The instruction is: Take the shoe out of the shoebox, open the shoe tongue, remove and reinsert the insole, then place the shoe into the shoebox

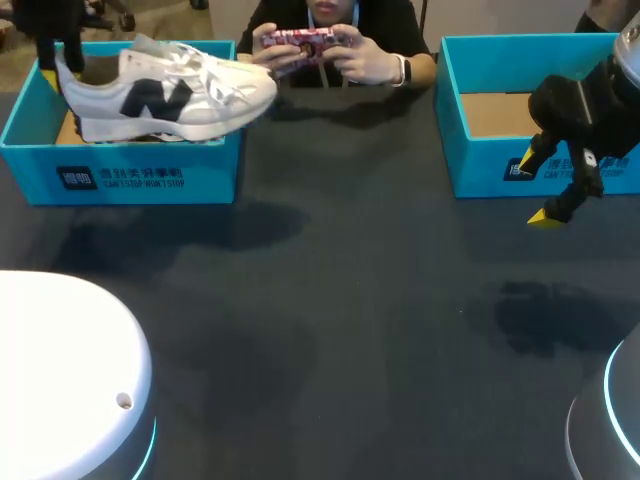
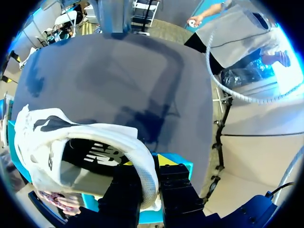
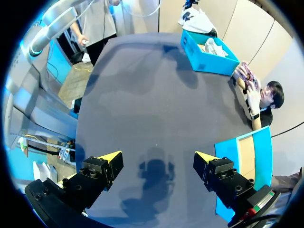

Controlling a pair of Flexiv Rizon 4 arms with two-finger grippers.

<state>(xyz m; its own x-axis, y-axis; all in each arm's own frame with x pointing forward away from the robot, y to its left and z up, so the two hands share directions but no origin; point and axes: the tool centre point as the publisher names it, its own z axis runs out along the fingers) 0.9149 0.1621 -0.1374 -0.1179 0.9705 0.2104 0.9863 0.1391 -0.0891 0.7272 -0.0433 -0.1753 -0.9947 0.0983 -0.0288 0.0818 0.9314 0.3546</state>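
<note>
Since the shoe (image 1: 170, 95) was held only by its heel collar, over the shoebox (image 1: 120, 175) with the toe out past its wall, a slip or swing was judged likely, as a long body hung off a narrow pinch. The sole could also be caught on the box rim. The left gripper (image 2: 153, 167) was clamped on the heel edge, fingers nearly together. The right gripper (image 3: 156, 159) was spread wide, nothing held, above the table (image 1: 350, 300) near a second box (image 1: 480, 165).
</note>
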